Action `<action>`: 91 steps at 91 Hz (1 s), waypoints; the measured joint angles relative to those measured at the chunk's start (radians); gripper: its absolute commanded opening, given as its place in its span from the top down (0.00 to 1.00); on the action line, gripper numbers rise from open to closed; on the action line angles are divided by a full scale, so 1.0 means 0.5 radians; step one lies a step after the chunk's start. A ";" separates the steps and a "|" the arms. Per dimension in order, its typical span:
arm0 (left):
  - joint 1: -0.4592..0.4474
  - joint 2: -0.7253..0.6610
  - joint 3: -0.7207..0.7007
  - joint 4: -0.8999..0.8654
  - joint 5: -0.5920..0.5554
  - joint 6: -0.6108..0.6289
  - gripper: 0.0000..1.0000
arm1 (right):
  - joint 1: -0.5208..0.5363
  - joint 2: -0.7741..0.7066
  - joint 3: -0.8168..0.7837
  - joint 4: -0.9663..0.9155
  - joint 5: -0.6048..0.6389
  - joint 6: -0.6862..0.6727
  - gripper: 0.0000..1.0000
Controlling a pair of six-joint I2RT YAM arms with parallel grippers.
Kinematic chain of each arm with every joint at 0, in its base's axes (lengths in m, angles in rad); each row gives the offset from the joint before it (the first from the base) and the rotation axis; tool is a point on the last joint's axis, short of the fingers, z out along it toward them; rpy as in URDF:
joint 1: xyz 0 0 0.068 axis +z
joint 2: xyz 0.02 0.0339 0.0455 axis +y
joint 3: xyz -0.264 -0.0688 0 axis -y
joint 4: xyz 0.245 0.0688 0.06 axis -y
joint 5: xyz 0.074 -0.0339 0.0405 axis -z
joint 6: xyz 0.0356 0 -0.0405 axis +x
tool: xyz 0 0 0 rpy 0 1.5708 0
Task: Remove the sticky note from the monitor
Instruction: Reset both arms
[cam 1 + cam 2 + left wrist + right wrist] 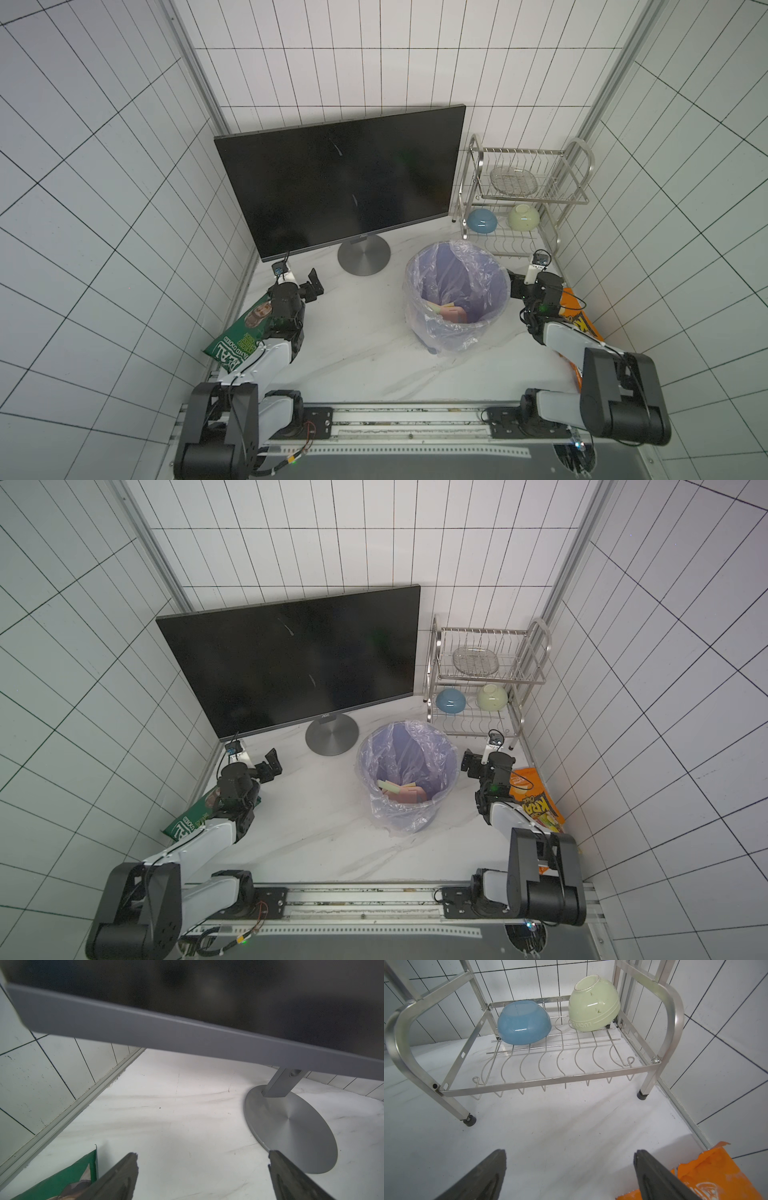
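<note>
The monitor (340, 183) is standing on its round grey base (364, 257) just behind the purple wastebasket (492, 286), toward the robot's left, dark screen facing the arms. Pink and pale green sticky notes (401, 791) are lying at the bottom of the wastebasket, inside its clear liner. The left gripper (202, 1155) is hovering low, well left of the wastebasket, jaws spread wide and gripping nothing. The right gripper (571, 1153) is hanging just right of the wastebasket, jaws likewise apart and empty, facing the dish rack (546, 1082) behind the wastebasket, where a blue bowl (523, 1022) and a green bowl (593, 1005) are resting bottom-up.
</note>
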 measured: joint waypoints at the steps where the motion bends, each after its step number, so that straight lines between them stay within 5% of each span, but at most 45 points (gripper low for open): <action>1: 0.000 0.000 -0.002 0.002 -0.002 0.000 0.02 | 0.000 -0.001 0.000 -0.001 0.002 -0.002 0.01; 91: 0.002 0.288 -0.047 0.353 -0.097 0.127 0.01 | 0.031 0.444 -0.063 0.422 0.121 -0.020 0.01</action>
